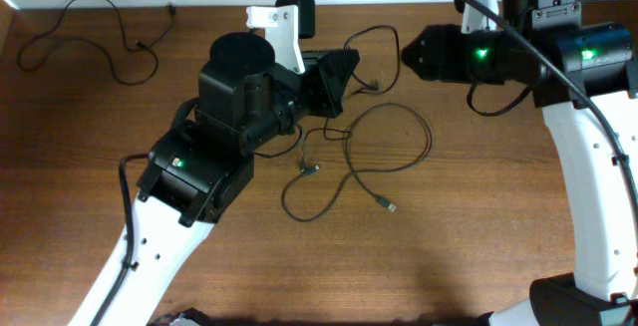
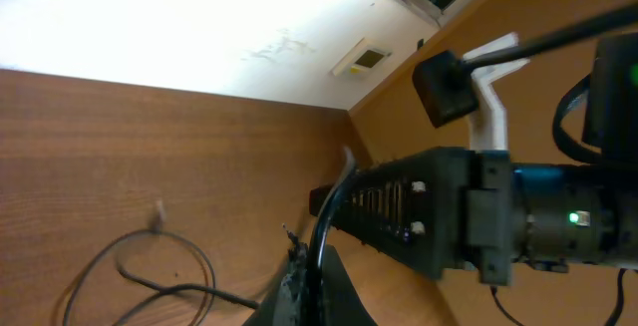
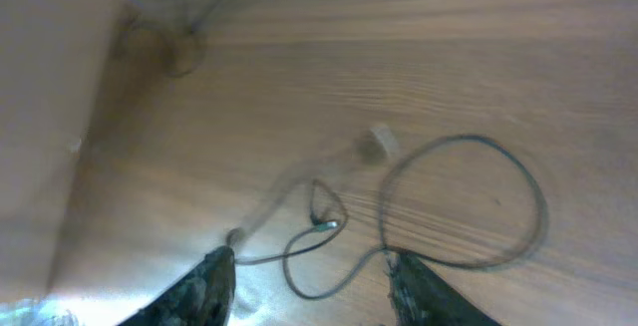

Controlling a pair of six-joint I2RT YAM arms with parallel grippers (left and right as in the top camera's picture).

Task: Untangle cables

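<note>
Figure: cable untangling, part done, read from left to right. One separated cable [image 1: 127,37] lies by itself in a loose curl on the surface [image 1: 478,216], well to the left of the left jaws and touching no other cord; this much of the task looks finished. The left jaws are pressed together and pinch a held cord [image 2: 324,216], which rises from between their tips in the left wrist view; which strand of the bunch this is cannot be told with certainty. Below the left jaws, and between them and the right jaws, lie the tangled cables [image 1: 349,162]: one wide loop, a smaller loop beside it, and at least two silvery plug ends, with the strands crossing one another at several places. The right jaws are spread and hold nothing; in the right wrist view the loops lie on the surface beneath and beyond their tips. What is left, by judgement: drawing the pinched cord out of the crossings and laying each remaining cord apart.
</note>
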